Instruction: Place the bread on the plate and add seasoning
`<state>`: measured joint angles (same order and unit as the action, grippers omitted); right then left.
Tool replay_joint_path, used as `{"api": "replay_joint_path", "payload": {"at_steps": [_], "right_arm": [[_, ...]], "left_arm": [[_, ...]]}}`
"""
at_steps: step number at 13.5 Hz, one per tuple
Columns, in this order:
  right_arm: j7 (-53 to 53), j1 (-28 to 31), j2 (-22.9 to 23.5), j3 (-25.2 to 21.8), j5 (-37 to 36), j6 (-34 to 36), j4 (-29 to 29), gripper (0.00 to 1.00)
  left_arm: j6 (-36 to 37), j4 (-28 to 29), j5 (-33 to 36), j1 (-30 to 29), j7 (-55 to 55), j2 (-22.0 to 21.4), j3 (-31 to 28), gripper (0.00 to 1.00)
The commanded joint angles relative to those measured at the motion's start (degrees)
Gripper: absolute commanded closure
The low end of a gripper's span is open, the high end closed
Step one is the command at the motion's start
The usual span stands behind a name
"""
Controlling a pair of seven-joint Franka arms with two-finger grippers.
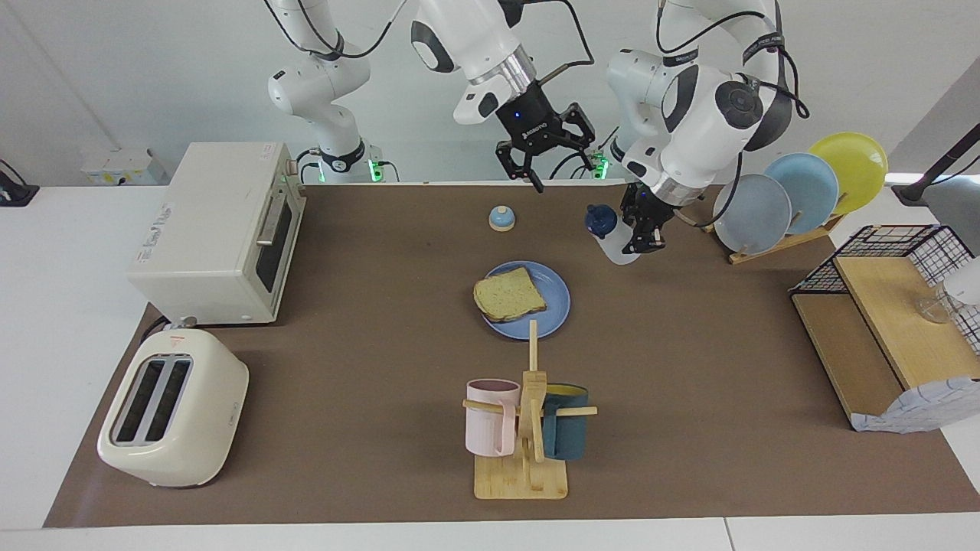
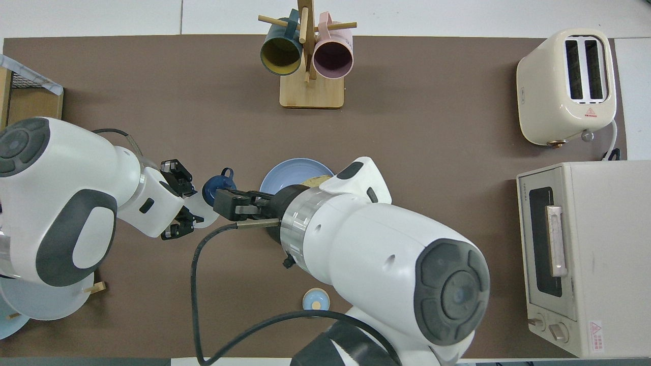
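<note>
Gripping seasoning [image 1: 612, 236], left tool [image 1: 645, 229]; cap tilted toward plate [image 1: 553, 285].

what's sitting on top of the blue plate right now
One slice of bread lies flat on the plate, toward the right arm's end, its crust reaching over the rim. The rest of the plate is bare. Overhead, the right arm covers most of the bread.
</note>
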<state>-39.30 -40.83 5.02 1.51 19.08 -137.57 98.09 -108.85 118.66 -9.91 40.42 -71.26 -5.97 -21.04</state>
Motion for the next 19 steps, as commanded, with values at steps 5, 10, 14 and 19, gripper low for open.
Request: {"api": "replay_joint_path", "payload": {"at_steps": [5, 10, 14, 19], "right_arm": [[0.3, -0.5, 6.8, 0.1, 0.6, -2.2, -6.1, 0.58], [0.2, -0.6, 6.8, 0.1, 0.6, -1.7, -5.4, 0.63], [0.2, -0.6, 6.6, 0.1, 0.6, -1.2, -4.7, 0.63], [0.1, -0.7, 6.2, 0.1, 0.6, -1.0, -4.0, 0.73]], "left_arm": [[-1.3, 2.1, 1.1, 1.0, 1.6, -2.2, -0.2, 1.00], [-1.0, 2.1, 1.1, 1.0, 2.1, -2.3, -0.2, 1.00], [-1.0, 2.1, 1.1, 1.0, 2.1, -2.3, -0.2, 1.00], [-0.9, 2.1, 1.1, 1.0, 2.1, -2.3, -0.2, 1.00]]}}
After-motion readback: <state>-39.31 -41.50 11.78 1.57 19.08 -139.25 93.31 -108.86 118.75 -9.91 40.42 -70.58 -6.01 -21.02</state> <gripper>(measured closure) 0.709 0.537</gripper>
